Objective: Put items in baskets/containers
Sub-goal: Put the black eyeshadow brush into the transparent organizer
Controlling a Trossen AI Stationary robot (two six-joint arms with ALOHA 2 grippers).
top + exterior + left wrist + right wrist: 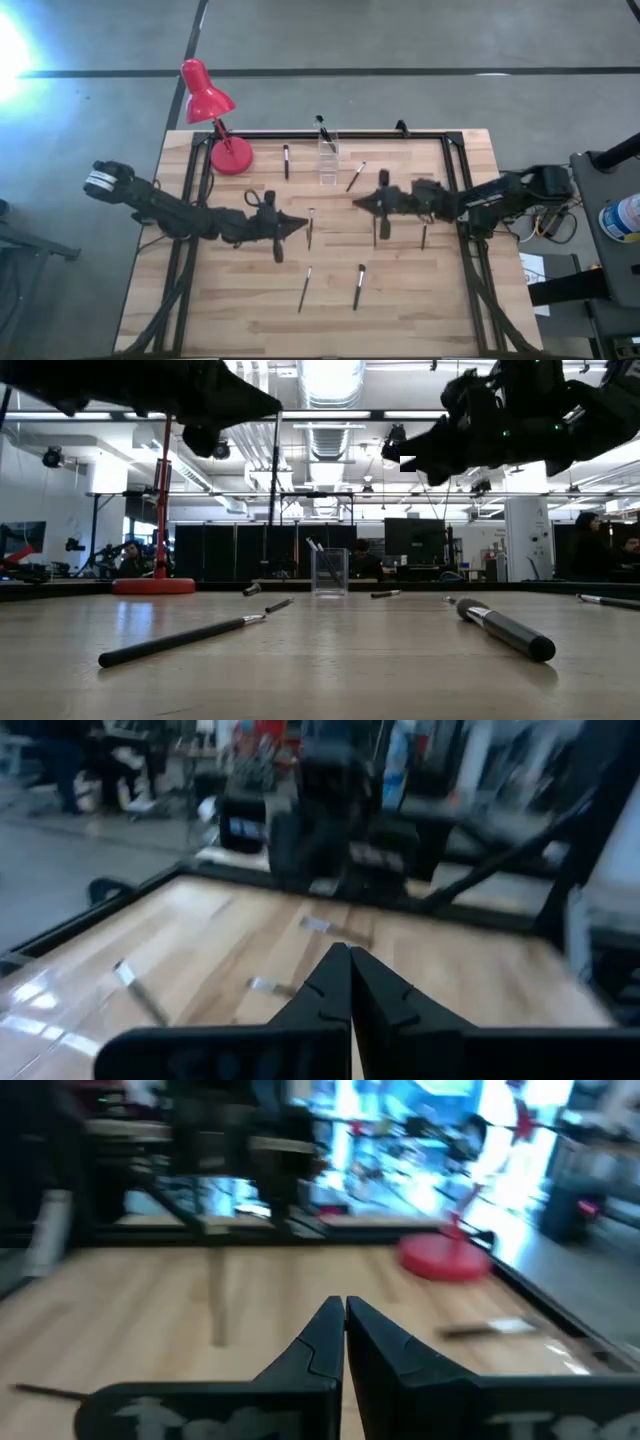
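Brushes lie scattered over the wooden worktop (pixel 420 300), and both arms hang above its middle with their tips pointing at each other. The left gripper (pixel 298 227) has its jaws pressed together with nothing between them; its wrist view shows the two dark fingers (pixel 330 990) meeting in a point over bare wood. The right gripper (pixel 358 203) is the same, jaws closed and empty, its fingers (pixel 325 1342) touching along their length.

At the far edge of the worktop stands the clear plastic cup (pixel 328 158), squarish and upright, with two brushes (pixel 322 128) already leaning in it, bristles up. Just left of the cup a brush (pixel 286 161) lies flat, and just right of it another (pixel 356 176) lies at a slant. One brush (pixel 310 228) rests beside the left gripper's tip. Two more sit under the right arm, one (pixel 376 230) below its gripper and one (pixel 423 236) farther right. Near the front edge lie a further pair: one (pixel 304 289) on the left and one (pixel 358 286) on the right, well apart from the cup.

A red desk lamp (pixel 215 110) stands at the far left corner, its round base (pixel 231 155) on the wood, left of the cup.
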